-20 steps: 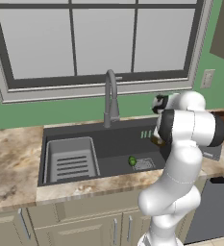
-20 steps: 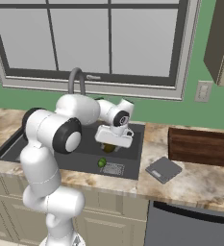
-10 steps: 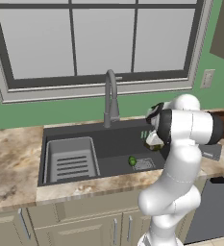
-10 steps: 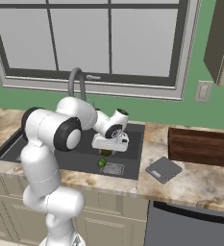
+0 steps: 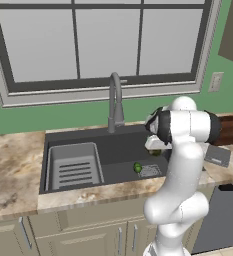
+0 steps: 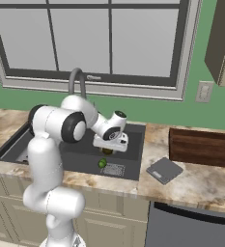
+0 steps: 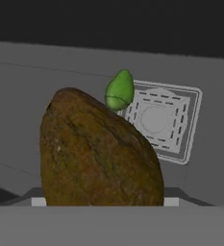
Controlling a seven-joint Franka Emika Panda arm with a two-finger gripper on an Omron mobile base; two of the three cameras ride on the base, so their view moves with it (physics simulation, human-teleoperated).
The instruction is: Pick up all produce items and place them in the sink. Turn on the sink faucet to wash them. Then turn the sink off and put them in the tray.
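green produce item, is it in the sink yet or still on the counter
In the sink. The green item lies on the sink floor beside the drain grate, below counter level in both base views.

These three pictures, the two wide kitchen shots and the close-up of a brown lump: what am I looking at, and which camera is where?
A white robot arm stands at a kitchen counter. The two wide shots come from cameras behind the arm, one on each side. The close-up comes from a camera on its hand, looking along the pincer down into the sink. The brown produce item looms right in front of that camera; it appears to be held in the pincer over the basin, though the fingertips are hidden. The green produce item lies on the sink floor beside the drain grate. The faucet stands behind; a wooden tray waits on the counter.
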